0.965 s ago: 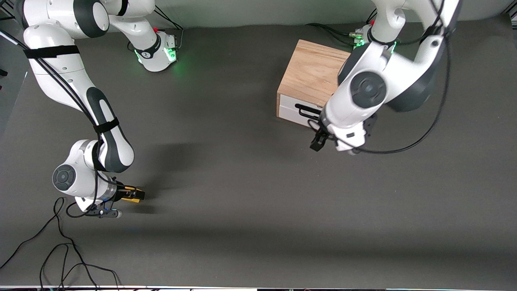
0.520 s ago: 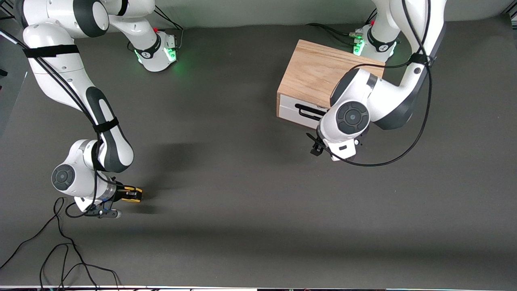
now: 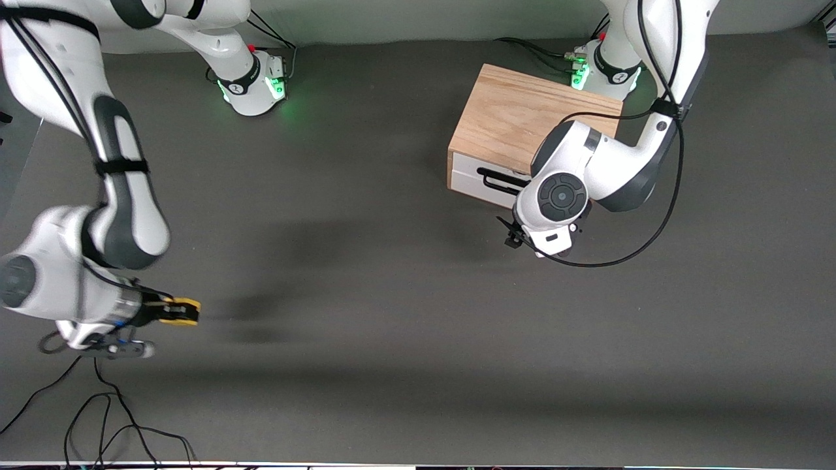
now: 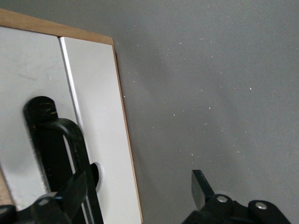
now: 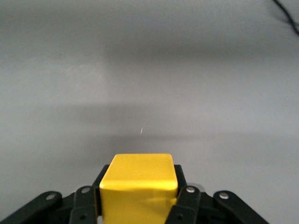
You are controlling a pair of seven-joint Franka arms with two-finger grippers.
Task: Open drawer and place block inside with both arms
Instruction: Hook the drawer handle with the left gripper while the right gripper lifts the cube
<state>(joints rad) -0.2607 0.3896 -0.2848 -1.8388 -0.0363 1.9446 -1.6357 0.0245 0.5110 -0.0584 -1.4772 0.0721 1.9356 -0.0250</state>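
Note:
The drawer (image 3: 473,177) is shut in the light oak box (image 3: 516,117), its black bar handle (image 3: 494,179) facing the front camera. My left gripper (image 3: 516,234) is open and low in front of the drawer. In the left wrist view one fingertip (image 4: 77,186) is right by the handle (image 4: 56,140) on the white front (image 4: 100,116), and the gripper (image 4: 139,186) holds nothing. My right gripper (image 3: 171,311) is shut on the yellow block (image 3: 181,311) above the mat at the right arm's end. The right wrist view shows the block (image 5: 138,186) between the jaws (image 5: 138,203).
Loose black cables (image 3: 98,418) lie on the mat near the front edge at the right arm's end. A cable loop (image 3: 653,222) hangs from the left arm beside the box. The arms' green-lit bases (image 3: 258,81) (image 3: 604,68) stand along the back edge.
My right arm has lifted and carried the block toward the right arm's end of the table. My left wrist has turned and settled lower in front of the drawer.

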